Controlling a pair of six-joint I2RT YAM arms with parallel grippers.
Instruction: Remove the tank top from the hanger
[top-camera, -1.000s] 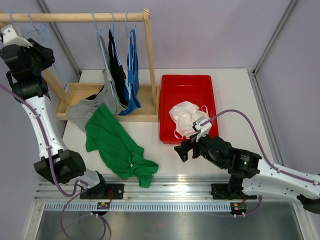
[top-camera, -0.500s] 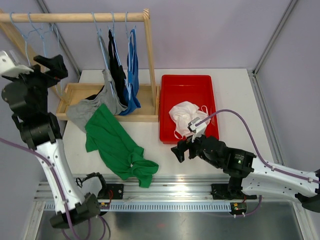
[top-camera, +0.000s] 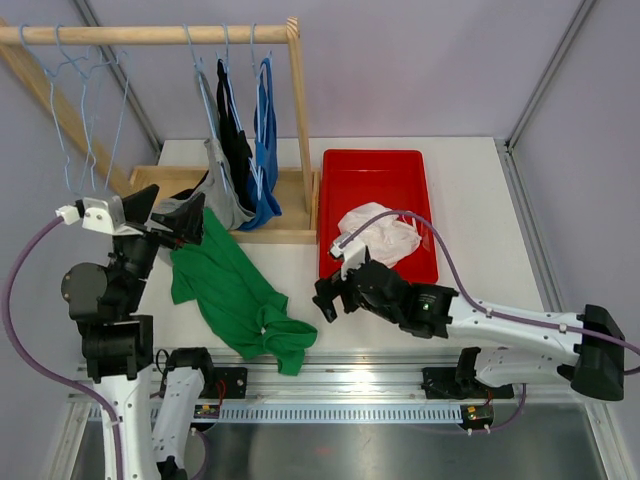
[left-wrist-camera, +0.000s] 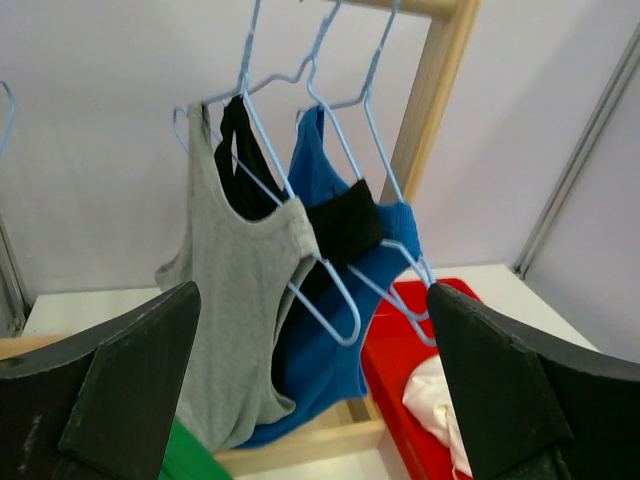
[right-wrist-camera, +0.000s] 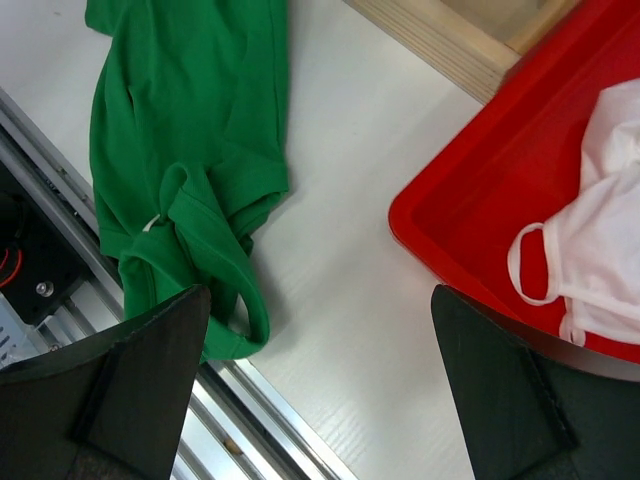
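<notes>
L gripper (top-camera: 168, 212) was up off the table at the left, close to the rack's wooden base (top-camera: 290, 235). Its jaws were spread wide w/ no cloth btwn them, and its wrist cam faced the hung clothes. R gripper (top-camera: 330, 298) hung low over the white table (right-wrist-camera: 350, 250), just in front of the red tray (top-camera: 375, 180), jaws also wide apart & empty. Task item: the gray tank top (left-wrist-camera: 240, 300) was on its light-blue wire hanger (left-wrist-camera: 243, 70), hooked over the wooden rail (top-camera: 150, 35), leftmost of three hung tops. One hanger arm showed outside the gray fabric on the right shoulder side, so couldn't tell how well the top sat there. Seen from above, its lower part sagged down onto the rack's base, right beside the green shirt (right-wrist-camera: 190, 150). Behind the gray one hung a black tank top (left-wrist-camera: 345, 225), then a blue tank top (left-wrist-camera: 310, 370), each on a similar wire hanger. All three were bunched close to the rack's right post (top-camera: 300, 110). Further left on the rail hung several empty hangers (top-camera: 90, 110). The green shirt lay crumpled on the table in front of the rack, stretching from the base toward the near edge, btwn the two arms. A white garment (right-wrist-camera: 610, 250) lay in the red tray, toward its near end.
</notes>
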